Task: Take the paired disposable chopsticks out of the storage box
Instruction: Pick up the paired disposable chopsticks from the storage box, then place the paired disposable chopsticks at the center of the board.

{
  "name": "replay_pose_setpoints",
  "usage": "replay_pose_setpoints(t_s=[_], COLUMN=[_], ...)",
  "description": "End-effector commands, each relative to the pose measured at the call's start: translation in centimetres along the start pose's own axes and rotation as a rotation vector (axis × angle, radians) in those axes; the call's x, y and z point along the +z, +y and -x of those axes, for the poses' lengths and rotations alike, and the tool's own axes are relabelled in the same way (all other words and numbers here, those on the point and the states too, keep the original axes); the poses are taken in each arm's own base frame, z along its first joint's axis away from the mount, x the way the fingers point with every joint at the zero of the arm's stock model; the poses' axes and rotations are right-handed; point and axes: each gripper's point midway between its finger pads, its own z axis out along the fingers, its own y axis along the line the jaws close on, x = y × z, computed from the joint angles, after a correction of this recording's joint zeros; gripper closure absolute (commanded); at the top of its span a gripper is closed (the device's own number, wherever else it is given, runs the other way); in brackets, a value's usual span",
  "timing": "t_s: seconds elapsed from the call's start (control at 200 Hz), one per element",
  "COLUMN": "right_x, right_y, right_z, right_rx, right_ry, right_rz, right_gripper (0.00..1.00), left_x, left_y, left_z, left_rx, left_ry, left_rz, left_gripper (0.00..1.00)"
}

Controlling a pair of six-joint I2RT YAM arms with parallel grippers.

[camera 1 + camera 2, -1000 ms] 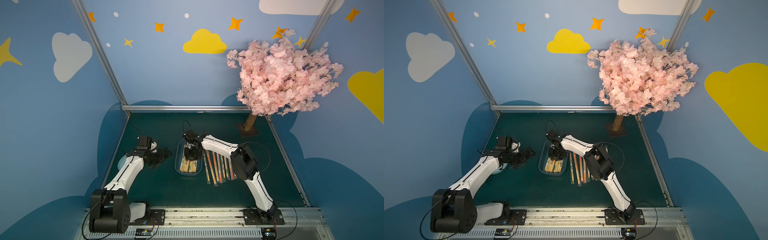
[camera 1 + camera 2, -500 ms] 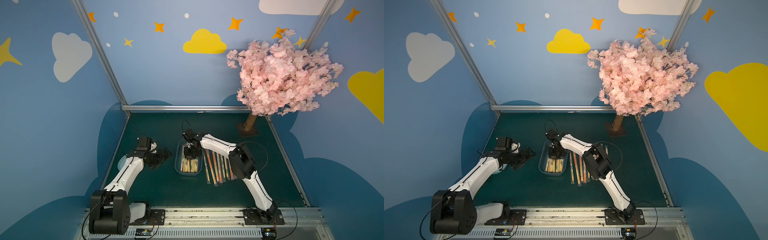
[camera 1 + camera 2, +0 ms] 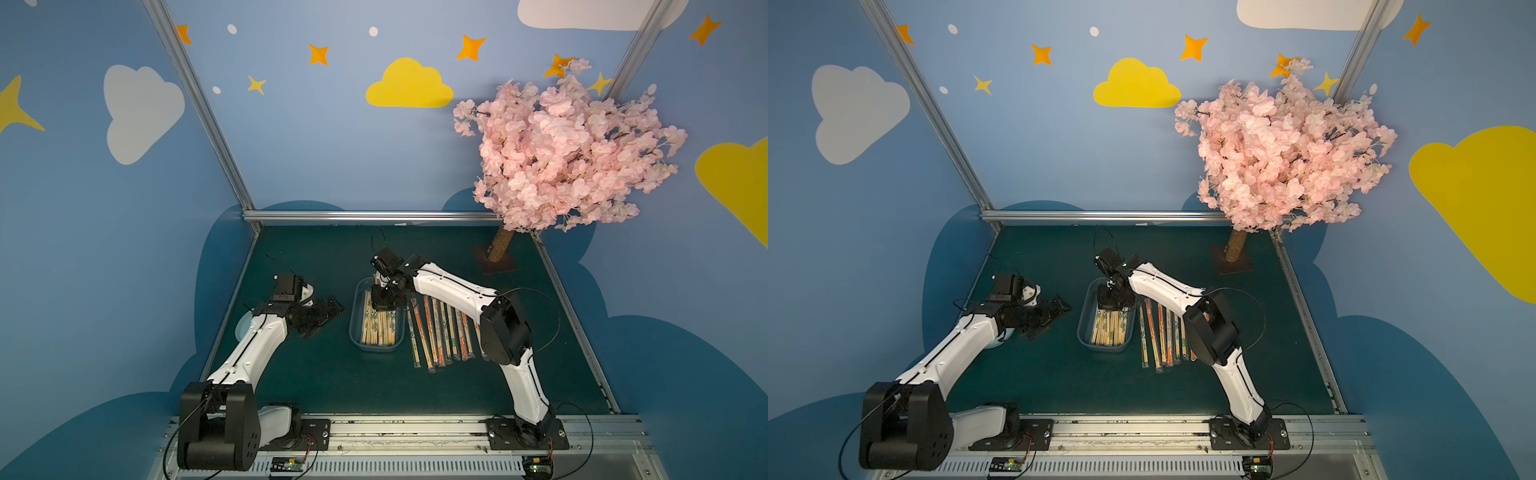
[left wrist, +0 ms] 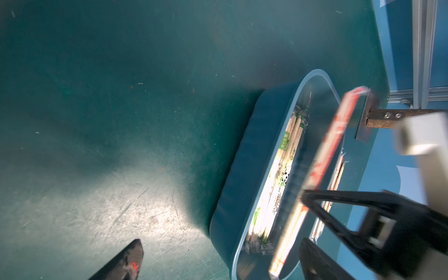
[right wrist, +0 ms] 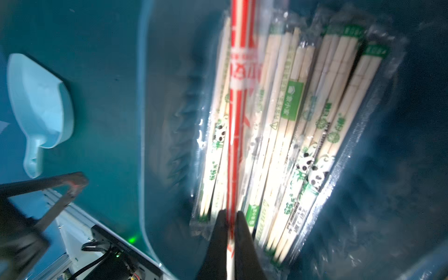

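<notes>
Dark green mat (image 3: pixel 311 374), blue cloud walls, pink blossom tree (image 3: pixel 573 153) at the far right corner. Mid-mat sat the storage box (image 3: pixel 356 332), long axis running near-to-far from the robot; the paired disposable chopsticks (image 3: pixel 376 328) inside lay along that same axis. At the box's far end the right gripper (image 5: pixel 231 214) was pinched tight on one red-printed pair (image 5: pixel 236 97) near its middle, and that pair pointed along the pile. It looked raised over the box rim in the left wrist view, but blurred. More sleeved pairs (image 3: pixel 440 332) lay in a row on the mat just beside the box, parallel to it, some hidden behind the right arm. Off to the box's other side the left gripper (image 3: pixel 327 316) hovered with jaws spread wide, holding nothing. Grip point was hidden in both top views; sleeve print was mostly unreadable.
</notes>
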Motion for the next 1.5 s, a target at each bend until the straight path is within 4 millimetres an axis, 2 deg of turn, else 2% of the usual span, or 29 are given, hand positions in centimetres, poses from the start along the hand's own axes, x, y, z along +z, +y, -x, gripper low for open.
replay_pose_setpoints(t_s=[0.0, 0.195, 0.36, 0.481, 0.646, 0.766, 0.871, 0.971, 1.091, 1.201, 1.331, 1.492], right_x=[-2.2, -4.3, -5.5, -5.0, -1.6, -0.5, -0.7, -2.1, -4.6, -6.5, -8.5, -11.0], right_y=[0.5, 0.8, 1.9, 2.3, 2.0, 2.0, 1.9, 1.2, -0.9, -4.5, -9.5, -18.4], right_z=[0.8, 1.7, 2.3, 2.2, 2.0, 2.5, 2.9, 3.0, 2.5, 1.3, -0.2, -1.6], right_rx=[-0.014, -0.019, -0.036, -0.036, 0.001, 0.006, -0.002, -0.005, 0.001, 0.015, 0.028, 0.110], right_ry=[-0.046, -0.091, -0.103, -0.067, -0.004, -0.015, -0.034, -0.064, -0.098, -0.107, -0.126, -0.139], right_rz=[0.032, 0.120, 0.358, 0.473, 0.486, 0.503, 0.507, 0.496, 0.444, 0.322, 0.165, -0.044], right_gripper=[1.00, 1.00, 1.00, 1.00, 1.00, 1.00, 1.00, 1.00, 1.00, 1.00, 1.00, 1.00], left_x=[-0.4, -0.6, -0.6, -0.6, -0.5, -0.6, -0.7, -0.9, -1.0, -1.1, -1.1, -0.9], left_y=[-0.2, -0.5, -0.6, -0.7, -0.6, -0.7, -0.7, -0.9, -1.0, -1.1, -1.2, -1.4], left_z=[-0.2, -0.2, -0.2, -0.1, -0.1, -0.2, -0.2, -0.1, 0.0, 0.0, -0.2, -0.4], left_rx=[0.013, 0.022, 0.023, 0.024, 0.014, 0.014, 0.016, 0.021, 0.030, 0.037, 0.039, 0.043], left_ry=[-0.004, -0.003, 0.000, -0.001, 0.001, -0.004, -0.005, -0.008, -0.009, -0.009, -0.005, 0.008], left_rz=[-0.016, -0.028, -0.030, -0.032, -0.034, -0.035, -0.036, -0.037, -0.038, -0.040, -0.043, -0.046], left_gripper=[0.00, 0.00, 0.00, 0.00, 0.00, 0.00, 0.00, 0.00, 0.00, 0.00, 0.00, 0.00])
